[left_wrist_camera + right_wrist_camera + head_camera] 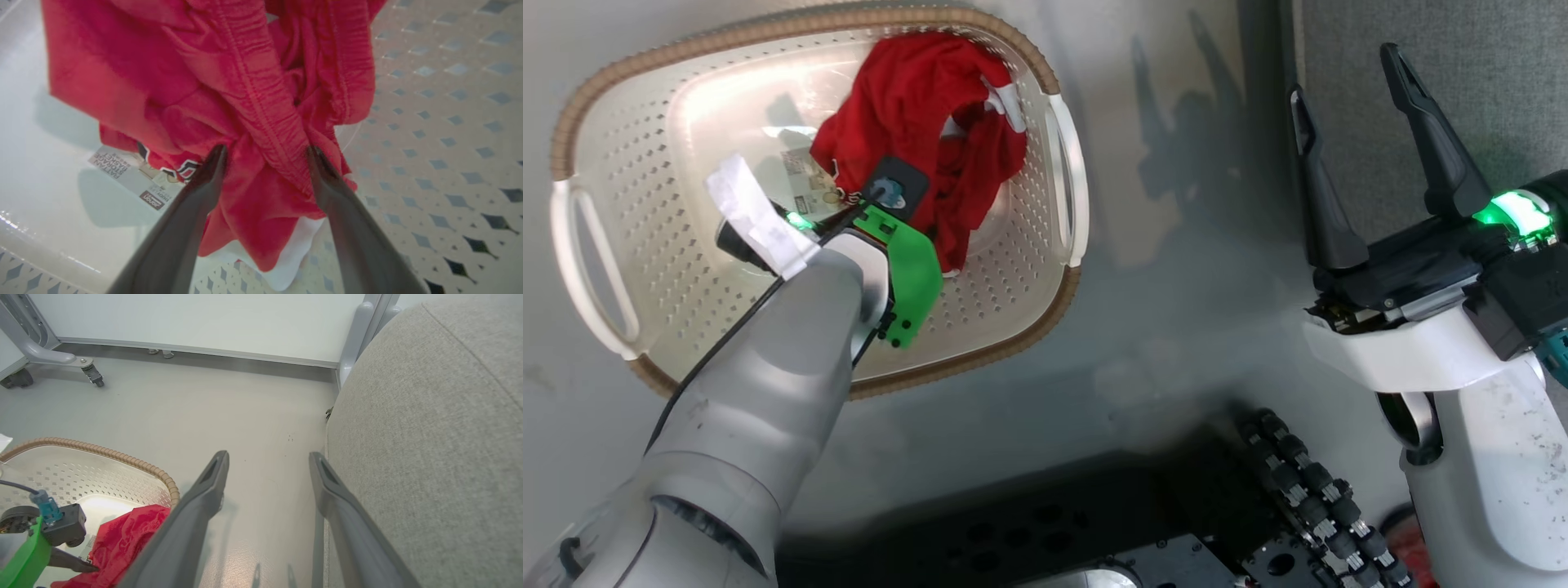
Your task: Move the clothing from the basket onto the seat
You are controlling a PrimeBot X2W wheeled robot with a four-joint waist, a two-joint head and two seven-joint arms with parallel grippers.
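Note:
Red clothing (923, 131) lies bunched in the far right part of the cream basket (645, 204). My left arm reaches down into the basket. In the left wrist view my left gripper (265, 157) stands open, its two fingers set either side of a gathered fold of the clothing (229, 81), with white trim (294, 253) below. My right gripper (1346, 77) is open and holds nothing, hovering above the floor beside the grey seat (1462, 73). The right wrist view shows this gripper (267, 457) between the basket (102, 451) and the seat (429, 437), and the clothing (126, 535) at lower left.
Grey floor (1176, 286) separates basket and seat. A label sticker (130, 175) lies on the basket bottom. My dark base (1094, 523) and a cable chain (1307, 490) sit below. A wheeled frame leg (53, 355) and a pale wall (204, 318) stand beyond.

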